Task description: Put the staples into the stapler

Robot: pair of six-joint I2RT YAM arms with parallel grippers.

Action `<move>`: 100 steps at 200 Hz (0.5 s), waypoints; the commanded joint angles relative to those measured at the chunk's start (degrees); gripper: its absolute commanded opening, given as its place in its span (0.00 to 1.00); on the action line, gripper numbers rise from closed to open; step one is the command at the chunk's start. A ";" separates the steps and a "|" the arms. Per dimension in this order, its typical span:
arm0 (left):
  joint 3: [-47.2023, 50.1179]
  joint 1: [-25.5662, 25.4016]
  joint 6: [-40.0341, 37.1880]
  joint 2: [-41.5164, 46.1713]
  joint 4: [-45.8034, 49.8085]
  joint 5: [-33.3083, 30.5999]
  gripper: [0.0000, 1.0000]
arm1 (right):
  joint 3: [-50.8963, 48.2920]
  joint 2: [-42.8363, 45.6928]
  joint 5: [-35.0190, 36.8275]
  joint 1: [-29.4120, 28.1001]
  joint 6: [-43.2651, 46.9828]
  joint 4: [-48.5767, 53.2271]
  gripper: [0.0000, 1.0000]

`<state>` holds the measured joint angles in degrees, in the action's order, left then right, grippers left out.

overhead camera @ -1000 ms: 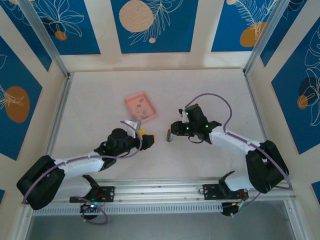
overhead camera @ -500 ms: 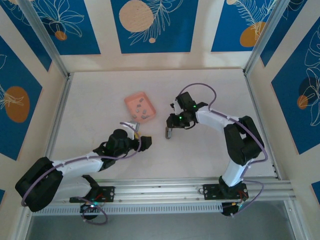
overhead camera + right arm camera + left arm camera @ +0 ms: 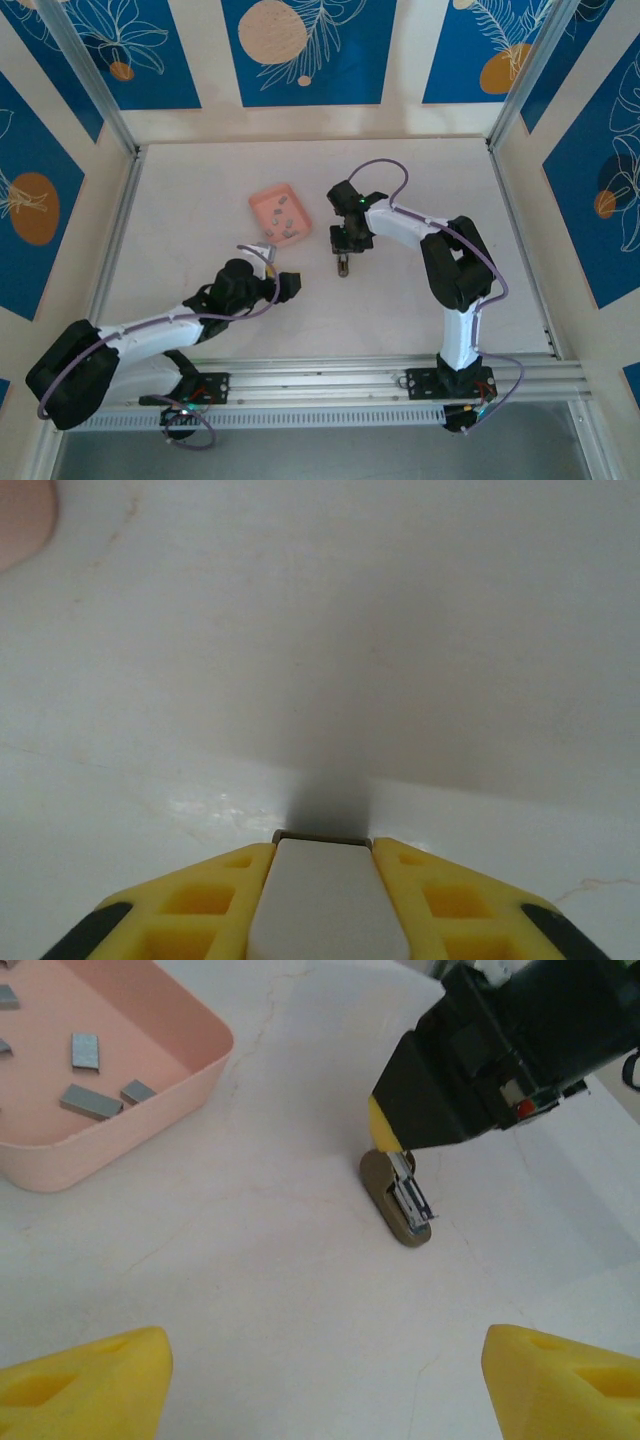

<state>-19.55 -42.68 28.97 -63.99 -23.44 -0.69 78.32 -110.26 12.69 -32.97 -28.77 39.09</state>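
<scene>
The stapler [image 3: 401, 1197] is a small olive-grey body with its metal staple channel showing, its tip resting on the white table. My right gripper [image 3: 343, 250] is shut on the stapler [image 3: 322, 900], whose pale top sits squeezed between the yellow fingers [image 3: 215, 900]. Several grey staples [image 3: 88, 1078] lie in the salmon-pink tray [image 3: 280, 211], just left of the stapler [image 3: 343, 265]. My left gripper [image 3: 290, 281] stands open low over the table, its yellow fingertips [image 3: 85, 1380] far apart with bare table between them, pointing toward the stapler.
The pink tray's rim [image 3: 170, 1100] lies close to the stapler's left. Wooden walls with blue panels ring the table [image 3: 450, 190]. The right arm's elbow [image 3: 460, 270] rises over the right half.
The right gripper has lowered the stapler toward the table, and the arm has folded inward. The left gripper has shifted only slightly.
</scene>
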 commanded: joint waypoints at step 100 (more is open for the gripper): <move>-11.39 0.43 5.58 6.90 33.04 -14.47 0.93 | -5.52 16.44 -2.98 -1.39 0.18 -5.53 0.64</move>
<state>-26.30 -42.65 31.57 -58.02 -3.60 -8.75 76.73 -101.10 12.03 -33.71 -29.06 37.76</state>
